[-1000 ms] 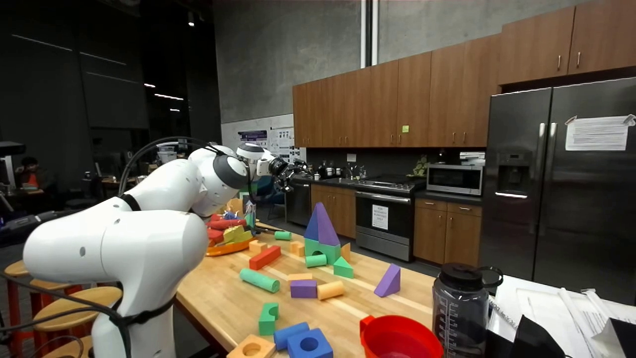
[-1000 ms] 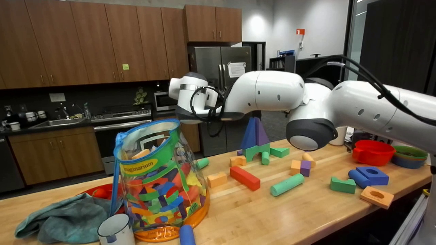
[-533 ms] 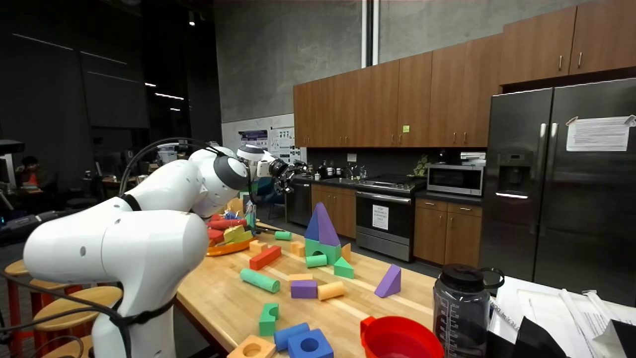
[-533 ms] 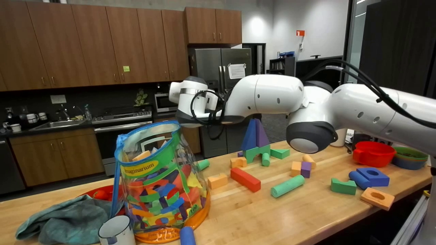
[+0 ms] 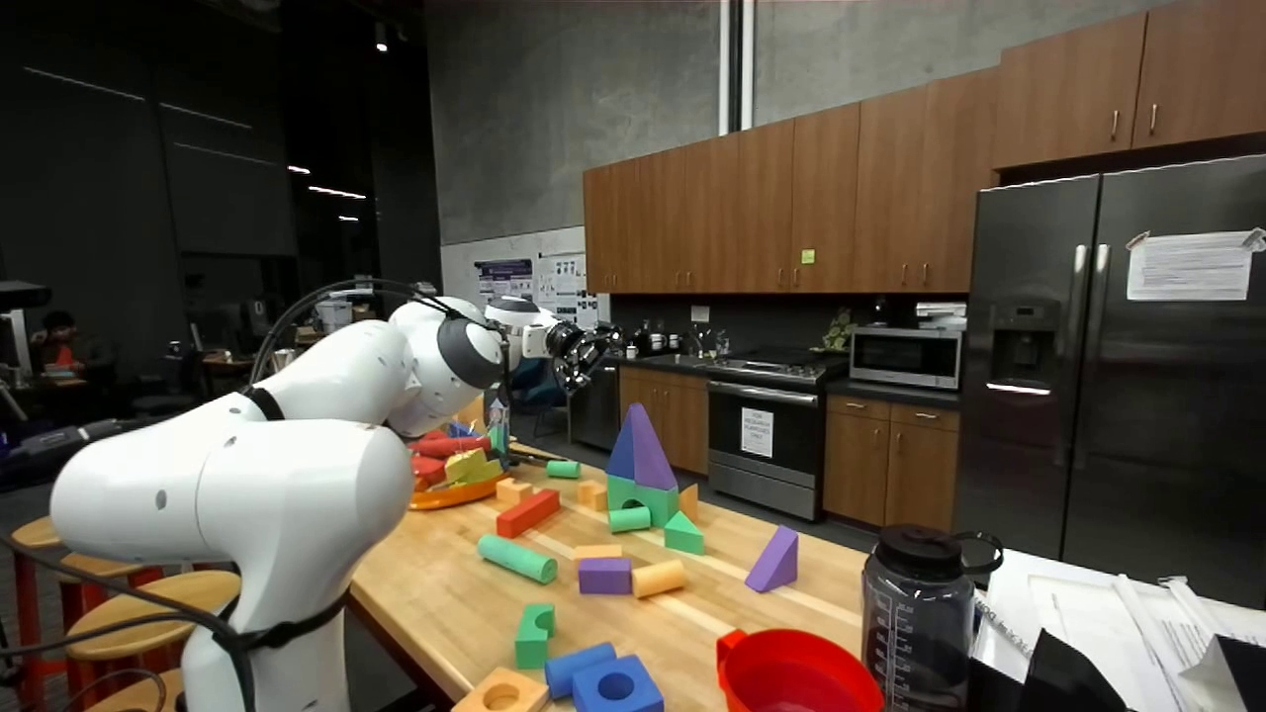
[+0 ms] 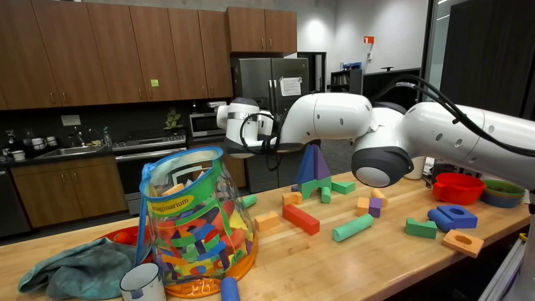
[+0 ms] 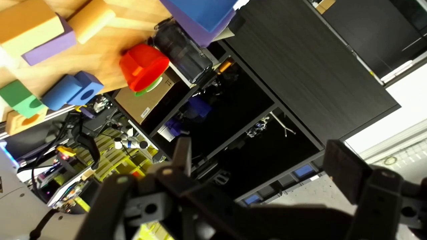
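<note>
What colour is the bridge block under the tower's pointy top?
Green; the bridge block shows best in an exterior view.

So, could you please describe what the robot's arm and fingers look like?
The arm has smooth, rounded white segments with dark grey joint covers and small grey oval recesses. Black cables loop alongside it. The fingers are black and angular, with flat, blocky ends.

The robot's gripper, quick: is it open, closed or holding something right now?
Gripper: open, its fingers spread apart with nothing held between them.
</note>
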You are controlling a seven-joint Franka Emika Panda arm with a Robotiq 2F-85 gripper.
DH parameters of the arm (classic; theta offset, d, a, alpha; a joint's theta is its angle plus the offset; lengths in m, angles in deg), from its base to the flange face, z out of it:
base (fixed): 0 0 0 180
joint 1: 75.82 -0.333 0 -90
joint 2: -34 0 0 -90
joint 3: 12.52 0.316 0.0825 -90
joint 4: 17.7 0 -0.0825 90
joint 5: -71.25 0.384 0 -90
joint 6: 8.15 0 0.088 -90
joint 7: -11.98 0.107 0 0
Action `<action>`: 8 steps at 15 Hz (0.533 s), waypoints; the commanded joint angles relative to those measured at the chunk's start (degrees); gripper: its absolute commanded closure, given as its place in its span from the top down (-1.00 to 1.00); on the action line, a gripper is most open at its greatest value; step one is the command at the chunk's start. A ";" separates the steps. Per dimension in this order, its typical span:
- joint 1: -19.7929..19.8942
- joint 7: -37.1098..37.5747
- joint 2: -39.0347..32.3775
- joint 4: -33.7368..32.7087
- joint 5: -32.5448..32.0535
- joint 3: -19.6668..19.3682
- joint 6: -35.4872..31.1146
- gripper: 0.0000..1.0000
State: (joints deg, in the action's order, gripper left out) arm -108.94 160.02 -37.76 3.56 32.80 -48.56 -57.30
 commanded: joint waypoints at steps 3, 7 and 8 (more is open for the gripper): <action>3.30 0.28 -0.45 -1.29 -1.66 6.18 4.08 1.00; 3.29 1.06 0.06 -0.65 -1.23 10.69 3.20 1.00; 3.04 0.38 -0.10 -0.65 -1.40 11.40 2.89 1.00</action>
State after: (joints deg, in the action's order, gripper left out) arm -105.95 160.44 -38.15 3.53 31.96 -39.92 -54.27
